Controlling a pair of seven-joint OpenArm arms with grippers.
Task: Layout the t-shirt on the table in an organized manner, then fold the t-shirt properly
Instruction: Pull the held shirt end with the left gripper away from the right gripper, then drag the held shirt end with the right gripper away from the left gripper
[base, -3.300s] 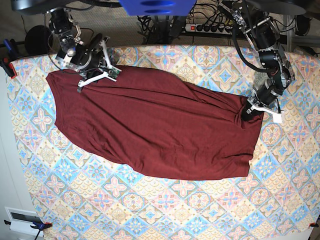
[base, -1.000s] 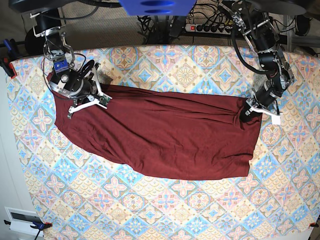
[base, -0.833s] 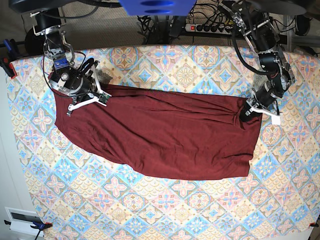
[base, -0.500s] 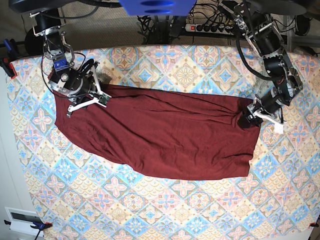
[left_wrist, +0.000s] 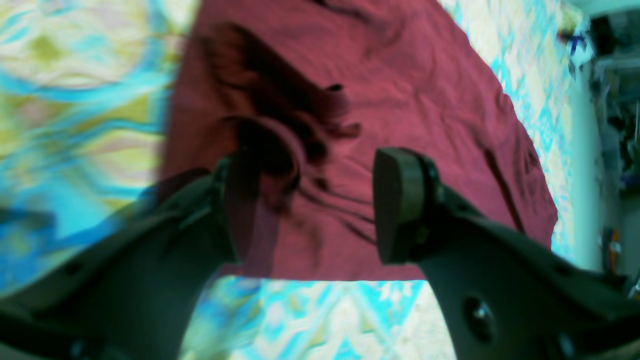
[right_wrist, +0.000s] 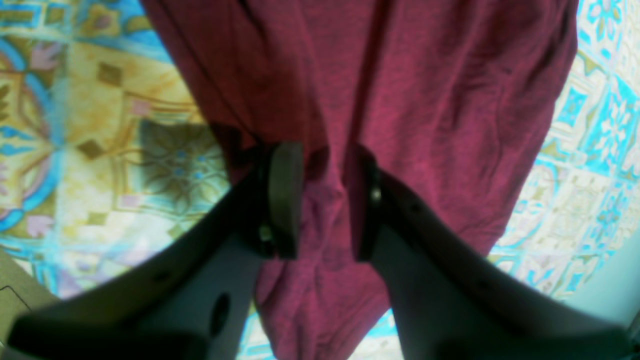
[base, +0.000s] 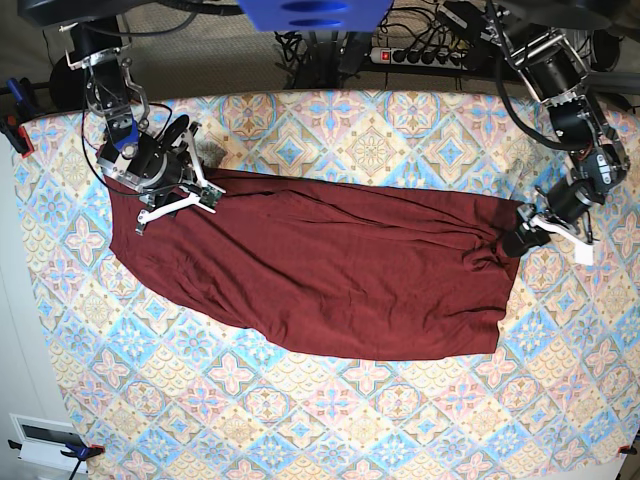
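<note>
Your t-shirt (base: 330, 270) lies spread across the patterned worktop (base: 400, 130). Your left gripper (left_wrist: 310, 205) jaws gape wide above its bunched corner; your right gripper (right_wrist: 320, 210) jaws stand parted around a fold.

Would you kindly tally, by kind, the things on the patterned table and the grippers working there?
T-shirt: 1
Grippers: 2, the left gripper and the right gripper
Table: 1
Total: 4

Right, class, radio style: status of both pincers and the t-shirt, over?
Left pincer open over t-shirt corner. Right pincer astride a fold, grip unclear. T-shirt lies lengthwise on table, wrinkled, not yet folded. No obstruction seen.
</note>
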